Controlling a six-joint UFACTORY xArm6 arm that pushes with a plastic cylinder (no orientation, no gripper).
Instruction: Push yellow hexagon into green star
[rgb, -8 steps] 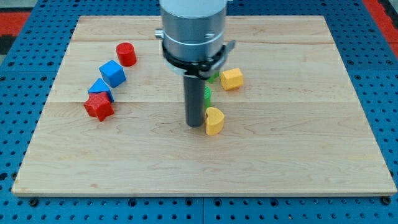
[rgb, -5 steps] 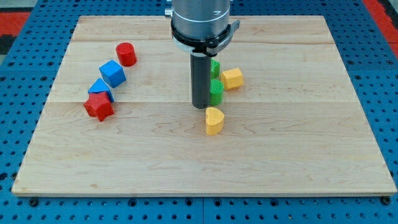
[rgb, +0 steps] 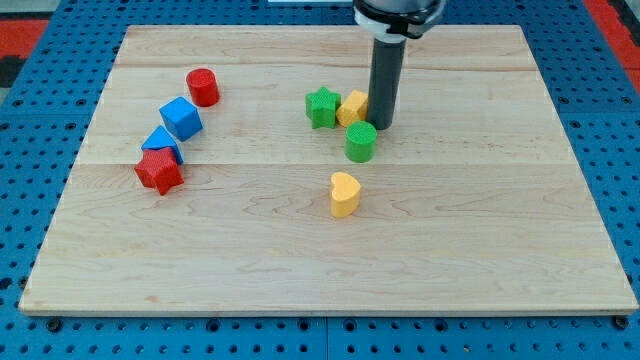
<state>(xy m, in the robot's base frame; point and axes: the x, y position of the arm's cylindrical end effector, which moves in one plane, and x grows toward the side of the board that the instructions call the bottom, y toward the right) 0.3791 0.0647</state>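
Observation:
The yellow hexagon (rgb: 352, 108) lies near the middle of the board, touching the right side of the green star (rgb: 321, 107). My tip (rgb: 383, 125) stands against the hexagon's right side. The dark rod rises from it to the view's top. A green cylinder (rgb: 361, 142) sits just below the hexagon and the tip.
A yellow heart (rgb: 344, 194) lies below the green cylinder. At the view's left are a red cylinder (rgb: 203, 87), a blue cube, a blue triangle and a red star (rgb: 159, 171). The wooden board (rgb: 500, 220) rests on a blue pegboard.
My tip moved up and to the right, round to the hexagon's right side. The yellow hexagon slid left and now touches the green star. The arm's body no longer hides the green blocks.

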